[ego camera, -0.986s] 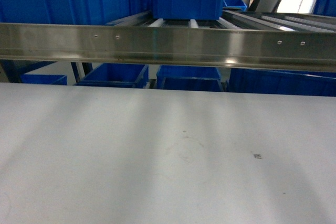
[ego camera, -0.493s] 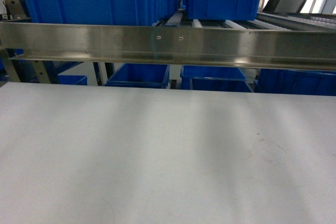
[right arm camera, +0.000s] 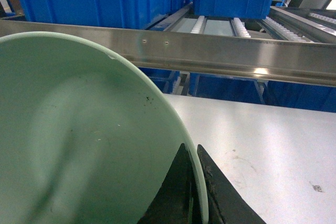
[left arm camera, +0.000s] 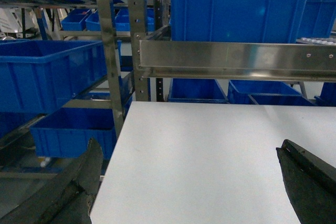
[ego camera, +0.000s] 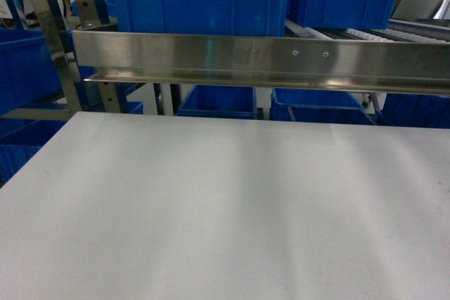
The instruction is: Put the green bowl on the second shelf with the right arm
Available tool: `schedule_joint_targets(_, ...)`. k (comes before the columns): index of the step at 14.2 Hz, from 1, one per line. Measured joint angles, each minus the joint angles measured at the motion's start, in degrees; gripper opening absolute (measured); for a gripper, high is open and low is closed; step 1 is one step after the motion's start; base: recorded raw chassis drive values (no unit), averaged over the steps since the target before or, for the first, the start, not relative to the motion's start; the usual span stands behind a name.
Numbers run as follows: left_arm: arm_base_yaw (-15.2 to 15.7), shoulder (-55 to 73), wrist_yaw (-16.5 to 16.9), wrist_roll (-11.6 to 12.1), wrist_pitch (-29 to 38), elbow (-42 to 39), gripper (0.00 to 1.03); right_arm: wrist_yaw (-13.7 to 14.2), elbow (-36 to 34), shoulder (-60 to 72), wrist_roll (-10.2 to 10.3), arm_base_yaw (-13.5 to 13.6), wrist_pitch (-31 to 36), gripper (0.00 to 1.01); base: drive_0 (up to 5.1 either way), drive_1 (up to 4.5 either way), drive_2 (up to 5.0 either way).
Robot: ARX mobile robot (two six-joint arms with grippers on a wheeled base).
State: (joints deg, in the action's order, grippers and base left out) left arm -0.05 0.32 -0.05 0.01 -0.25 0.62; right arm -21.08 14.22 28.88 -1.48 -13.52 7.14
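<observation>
Glossy, smooth pale-green glaze on the green bowl (right arm camera: 89,140), flecked with a few dark specks and paler at the rim, pinched there between matt black fingers (right arm camera: 178,192) of the right gripper (right arm camera: 194,195). Brushed stainless steel, shiny and streaked with reflections, along the front rail (ego camera: 260,61) of the second shelf (right arm camera: 220,27), with white plastic-looking rollers (right arm camera: 199,23) behind. Matt white, faintly scuffed on the tabletop (ego camera: 225,209); smooth, slightly shiny blue plastic on the bins (left arm camera: 236,9); dull black on the left gripper's fingers (left arm camera: 307,182).

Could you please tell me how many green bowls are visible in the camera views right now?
1: the green bowl fills the right wrist view, its rim pinched in the right hand before the steel rack rail. The other views show none.
</observation>
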Motion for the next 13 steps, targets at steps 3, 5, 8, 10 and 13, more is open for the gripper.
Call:
schedule_joint_targets(3, 0.0, 0.0, 0.0, 0.0, 0.0, 0.02, 0.98, 0.02, 0.0, -0.02, 0.0, 0.0, 0.11, 0.02, -4.9, 2.52, 2.5)
schedule_joint_targets(5, 0.0, 0.0, -0.04, 0.0, 0.02, 0.02, 0.98, 0.02, 0.0, 0.0, 0.0, 0.0, 0.0, 0.02, -4.9, 2.52, 2.5)
schedule_joint_targets(8, 0.0, 0.0, -0.04, 0.0, 0.0, 0.02, 0.98, 0.02, 0.0, 0.22, 0.0, 0.0, 0.0, 0.02, -4.9, 2.52, 2.5)
schedule_joint_targets(10, 0.0, 0.0, 0.0, 0.0, 0.0, 0.0, 0.98, 0.02, 0.0, -0.11, 0.0, 0.0, 0.11, 0.02, -4.9, 2.52, 2.5)
schedule_joint_targets(13, 0.0, 0.0, -0.07, 0.02, 0.02, 0.02, 0.98, 0.02, 0.0, 0.0, 0.0, 0.0, 0.07, 0.02, -4.9, 2.52, 2.5)
